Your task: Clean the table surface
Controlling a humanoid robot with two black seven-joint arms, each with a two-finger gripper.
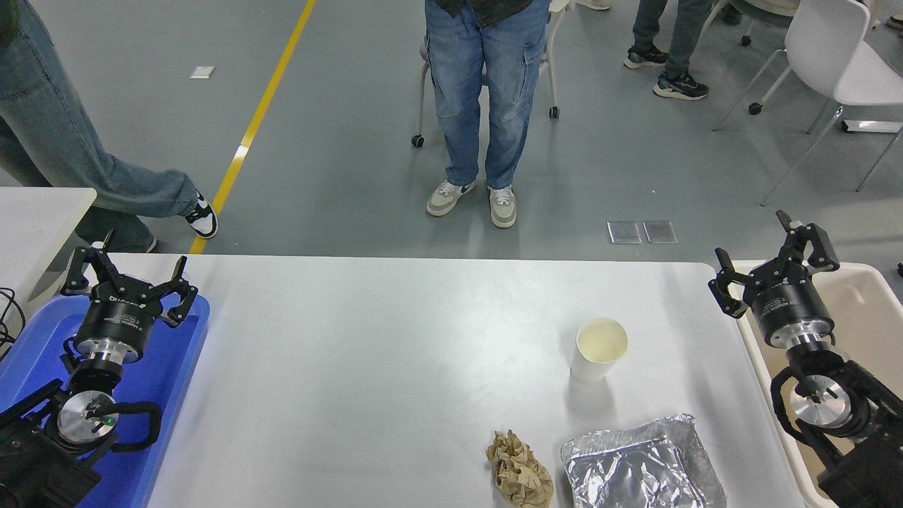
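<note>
The table (367, 367) fills the middle and lower picture, a broad, stiff, smooth white slab that will not shift; items should slide easily on it, so each piece is better lifted than pushed. At 9 o'clock a blue tray (183, 353) lies over its left edge, and at 3 o'clock a beige tub (864, 310) sits just beside its right edge. At 5 o'clock lies a crumpled foil tray (642, 466), light and easily dented, best pinched at its raised rim. Above it, toward 4 o'clock, stands a paper cup (598, 349), upright, light and crushable; a gentle grip across the wall seems safest. Left of the foil is a brown paper wad (518, 469), soft, graspable anywhere. The right gripper (772, 257) hovers over the tub, fingers spread wide, empty. The left gripper (127, 279) hangs over the blue tray, likewise spread and empty.
</note>
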